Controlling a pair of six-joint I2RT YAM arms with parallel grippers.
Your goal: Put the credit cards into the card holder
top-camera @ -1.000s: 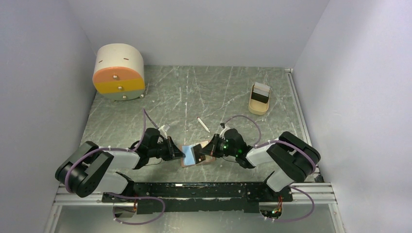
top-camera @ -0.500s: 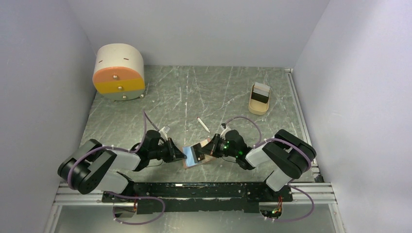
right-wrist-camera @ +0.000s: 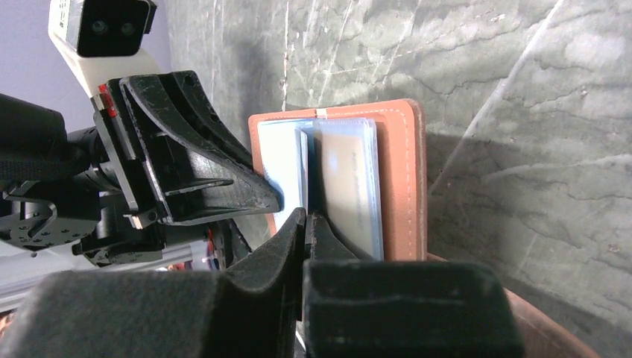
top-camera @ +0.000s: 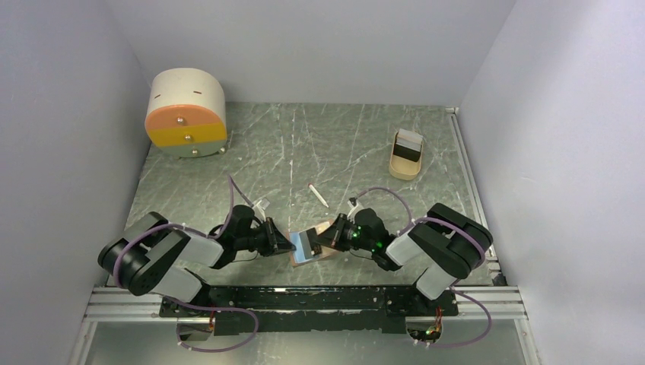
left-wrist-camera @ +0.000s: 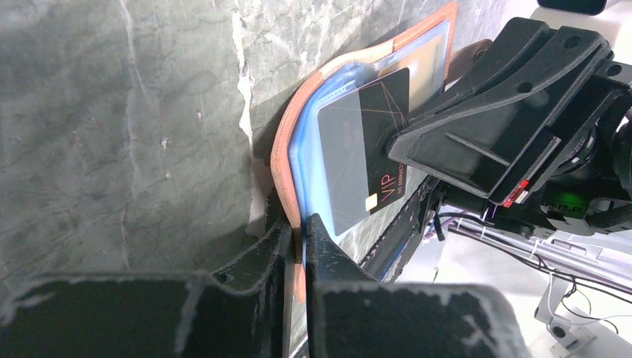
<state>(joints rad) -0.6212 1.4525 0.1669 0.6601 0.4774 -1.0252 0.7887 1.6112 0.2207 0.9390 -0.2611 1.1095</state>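
Note:
The card holder (top-camera: 323,253), orange-brown with clear blue sleeves, stands open on the table between both grippers. My left gripper (top-camera: 284,242) is shut on its cover edge and a sleeve (left-wrist-camera: 283,160). My right gripper (top-camera: 329,236) is shut on a black credit card marked VIP (left-wrist-camera: 361,145), which lies against the blue sleeves with its far end among them. In the right wrist view the holder (right-wrist-camera: 402,171) shows a tan card (right-wrist-camera: 350,186) in a sleeve, and my right gripper (right-wrist-camera: 305,221) pinches the black card edge-on. Another black credit card with a white band (top-camera: 409,144) stands in a tray.
A tan tray (top-camera: 403,166) sits at the back right. A thin white stick (top-camera: 318,195) lies just beyond the grippers. A round cream and orange drawer box (top-camera: 186,114) stands at the back left. The side walls are close on both sides.
Both grippers and the holder have shifted slightly right and toward the near edge. The black card stays against the sleeves.

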